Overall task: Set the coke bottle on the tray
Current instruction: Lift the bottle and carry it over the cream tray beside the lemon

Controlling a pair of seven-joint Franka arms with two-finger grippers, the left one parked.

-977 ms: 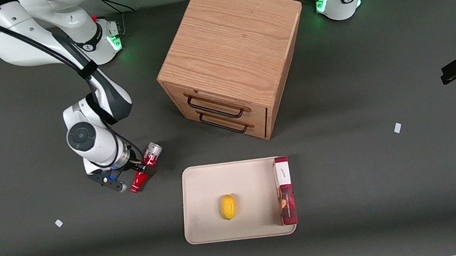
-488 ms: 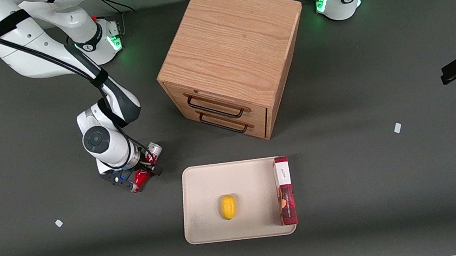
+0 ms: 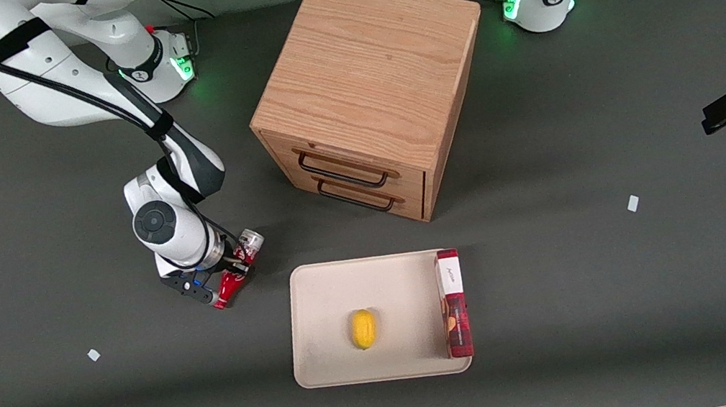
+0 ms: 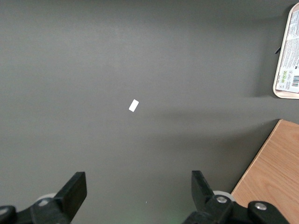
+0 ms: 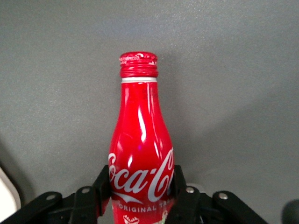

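Gripper (image 3: 227, 280) is clamped on the coke bottle (image 3: 234, 270), just beside the tray (image 3: 320, 298) toward the working arm's end of the tabletop (image 3: 73, 395), so grab's done, carry + drop still left imo. Tray already has a lemon (image 3: 363, 328) & box (image 3: 453, 303). Wrist cam shows fingers (image 5: 184, 196) hugging the bottle's body; front cam can't rly.

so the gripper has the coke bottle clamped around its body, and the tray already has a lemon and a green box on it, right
Not quite: the box on the tray is red and white, not green, as the front view shows. The rest holds: the gripper is shut on the coke bottle around its body, beside the tray toward the working arm's end of the table, and a lemon lies on the tray.
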